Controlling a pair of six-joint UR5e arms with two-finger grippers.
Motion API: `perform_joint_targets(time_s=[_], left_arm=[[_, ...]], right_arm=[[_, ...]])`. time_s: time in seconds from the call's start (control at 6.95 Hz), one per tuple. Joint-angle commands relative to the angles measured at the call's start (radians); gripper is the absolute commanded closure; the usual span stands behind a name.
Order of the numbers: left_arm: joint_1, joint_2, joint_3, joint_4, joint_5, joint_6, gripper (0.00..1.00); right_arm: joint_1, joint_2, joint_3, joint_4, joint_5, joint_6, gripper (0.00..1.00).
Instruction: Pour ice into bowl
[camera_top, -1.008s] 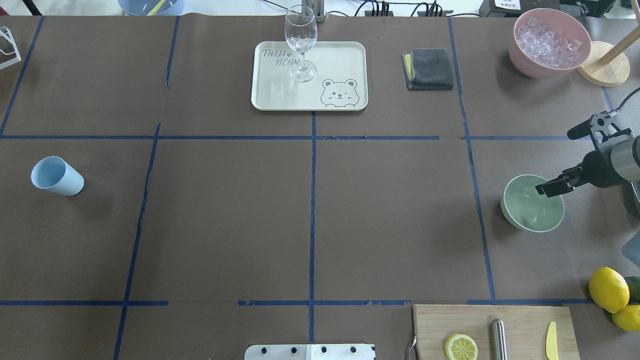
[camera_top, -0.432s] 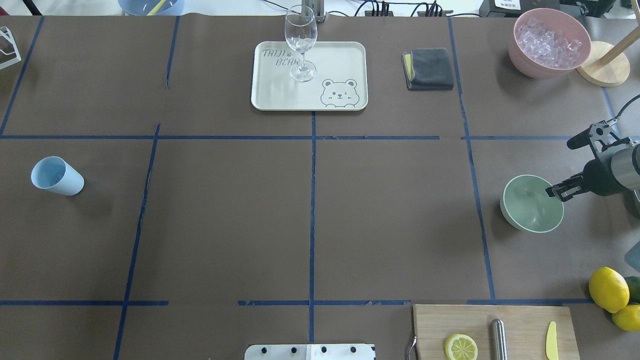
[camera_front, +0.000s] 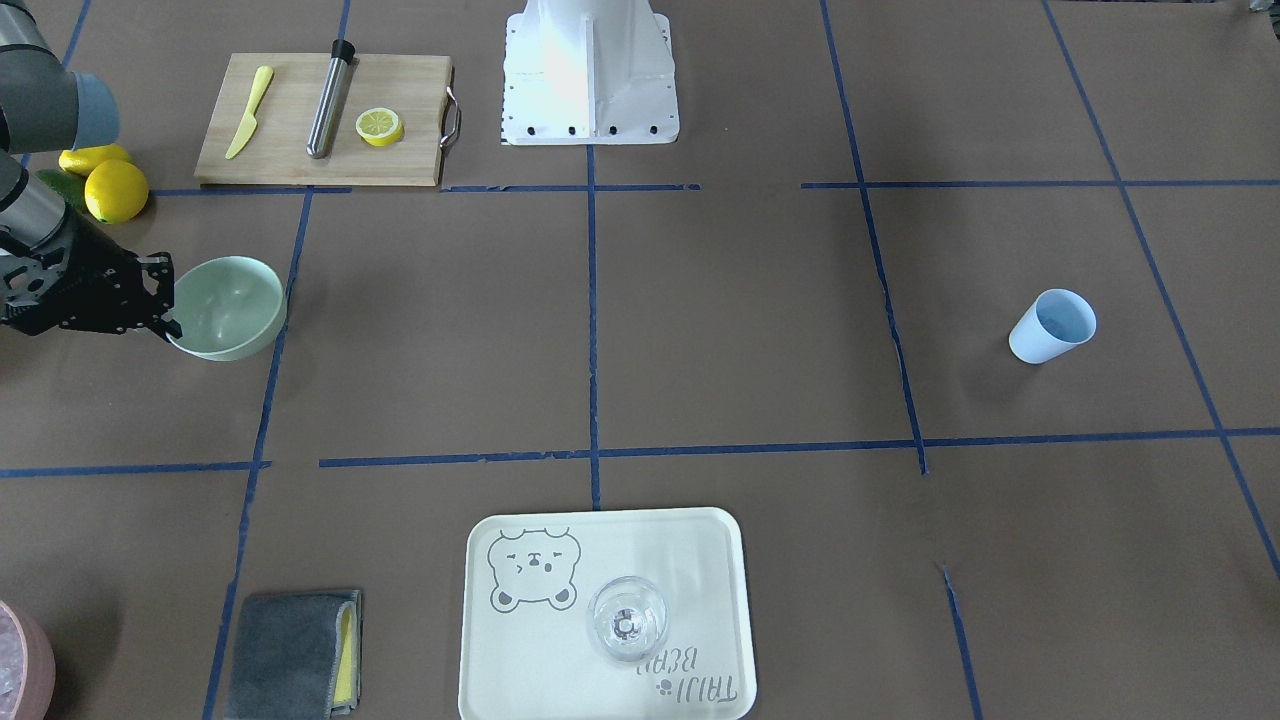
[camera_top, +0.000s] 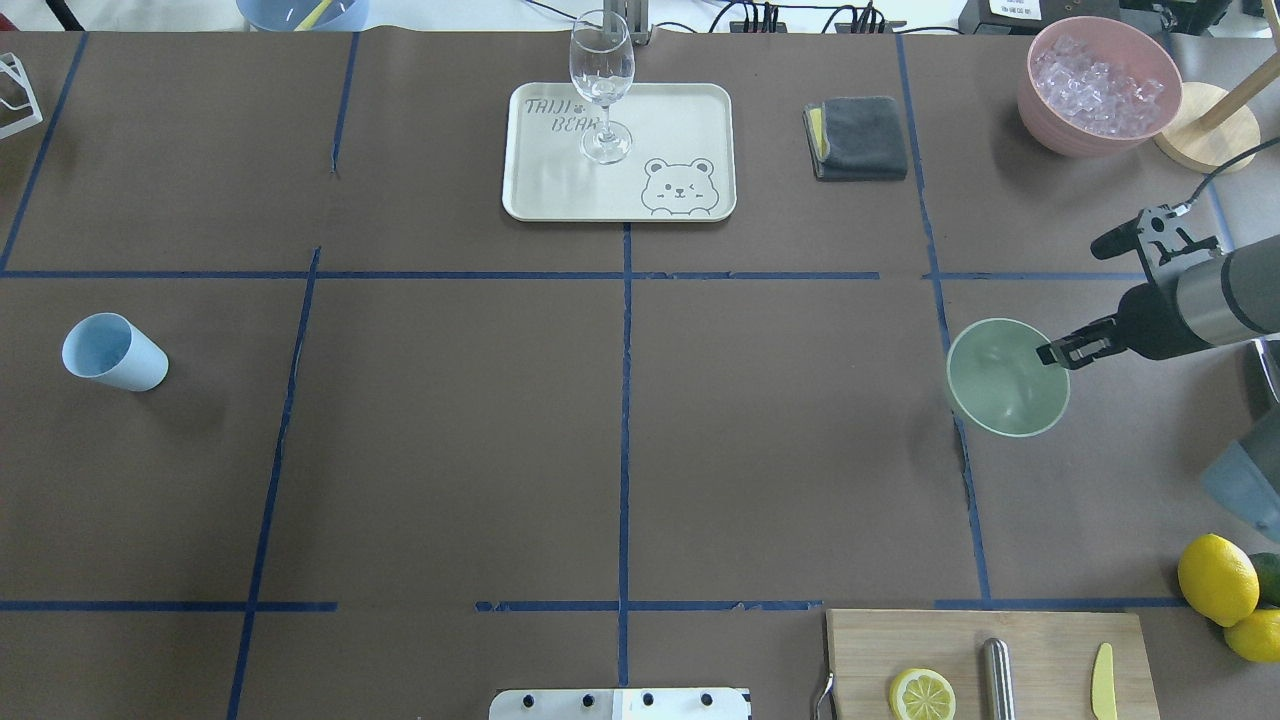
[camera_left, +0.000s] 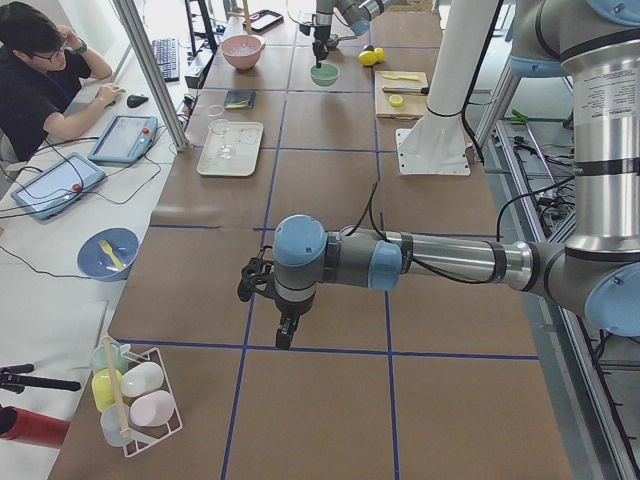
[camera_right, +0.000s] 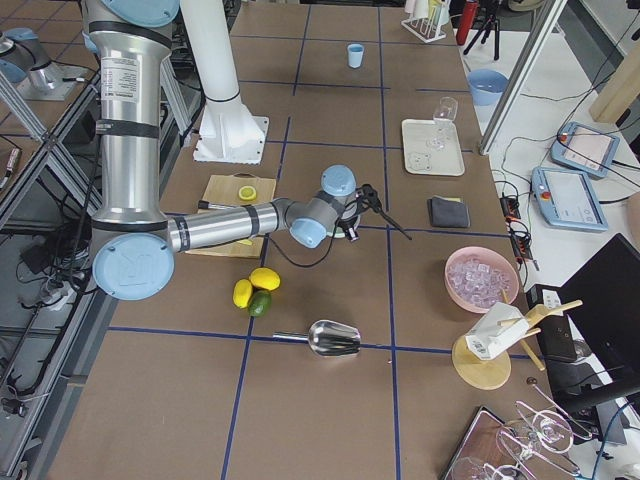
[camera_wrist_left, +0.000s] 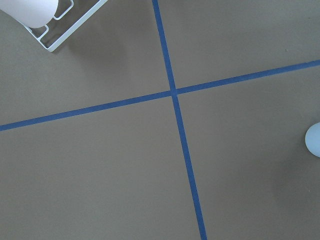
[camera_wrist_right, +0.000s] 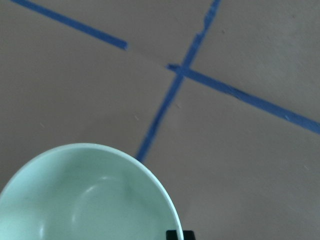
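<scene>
Over the worktop (camera_top: 450, 450), toward its left end, the left end effector (camera_left: 285, 335) is hovering; whether its fingers are spread cannot be told. The right end effector (camera_top: 1052, 352) is pinching the rim of the mint-green bowl (camera_top: 1000, 385), holding it mouth-up near the worktop's right edge, overlapping a blue tape line (camera_top: 975, 520).

tray (camera_top: 560, 185) at far centre, glass (camera_top: 601, 75) on its far half; cloth (camera_top: 860, 138) just right of it, container (camera_top: 1060, 125) at the far right corner. cup (camera_top: 112, 352) at mid left, bowl (camera_top: 1005, 385) at mid right, well apart. board (camera_top: 1045, 655) at near right with a lemon half (camera_top: 921, 694) on it, lemons (camera_top: 1216, 578) beside its right end.
</scene>
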Motion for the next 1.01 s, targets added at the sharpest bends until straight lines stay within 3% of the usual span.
perform_joint_targets(time_s=[0.0, 0.14, 0.43, 0.58, 0.86], left_arm=[[0.0, 0.0, 0.0, 0.0, 0.0, 0.0, 0.0], [0.0, 0.0, -0.002, -0.001, 0.0, 0.0, 0.0], [0.0, 0.0, -0.002, -0.015, -0.039, 0.0, 0.0], [0.0, 0.0, -0.002, -0.015, -0.044, 0.0, 0.0], [0.0, 0.0, -0.002, -0.015, -0.046, 0.0, 0.0]], right_arm=[[-0.063, 0.241, 0.006, -0.132, 0.006, 0.217, 1.0], [-0.12, 0.366, 0.006, -0.235, -0.026, 0.306, 1.0], [-0.294, 0.57, -0.007, -0.451, -0.227, 0.414, 1.0], [-0.353, 0.659, -0.061, -0.51, -0.292, 0.466, 1.0], [-0.454, 0.918, -0.347, -0.512, -0.409, 0.578, 1.0]])
